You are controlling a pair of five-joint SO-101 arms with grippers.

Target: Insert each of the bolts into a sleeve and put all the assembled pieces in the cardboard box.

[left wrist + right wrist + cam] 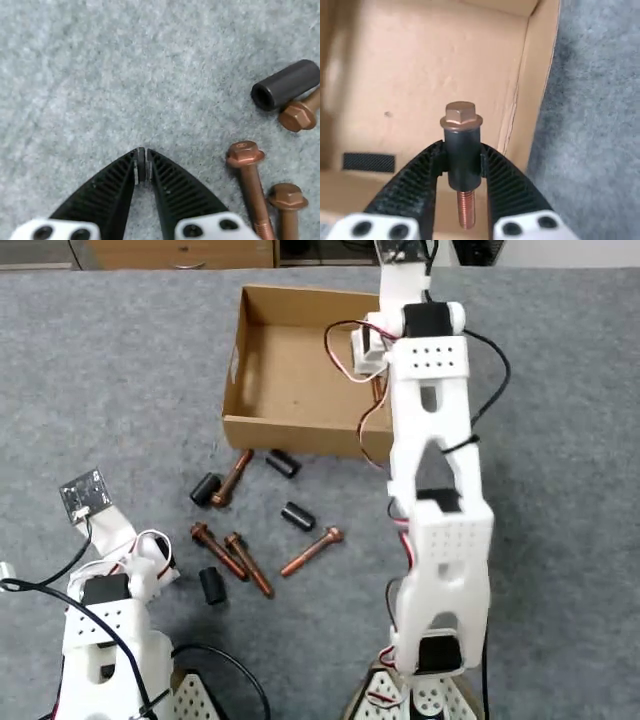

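Box (290, 370) and arms first, from the high view. My right arm (430, 440) is stretched out over the box, with its wrist just inside the wall on its own side. Four loose bolts (312, 551) and four loose sleeves (298, 515) lie on the carpet (120, 370) short of the box. They sit between the two arms, nearer my left arm (105, 630) than the right arm's tip, so I judge the next pickup falls to the left.

From the left wrist, the left gripper (141, 165) has its jaws pressed together with nothing between them, low over bare carpet. Three bolt heads and one sleeve lie off to one side of the tips, apart from them. The two nearer bolts run roughly parallel to the fingers.

From the right wrist, the right gripper (462, 151) is clamped on a sleeved bolt (462, 165), with the ribbed pads squeezing the black sleeve from both sides. The piece's long axis runs along the fingers: the hex head sticks out past the tips and the threaded end points back toward the wrist. The box floor lies straight beyond the head, and a side wall stands just beside one finger. As I read it, the piece is inside the rim, so letting go should drop it head-first onto the floor. That wall is the only thing close enough to catch it.
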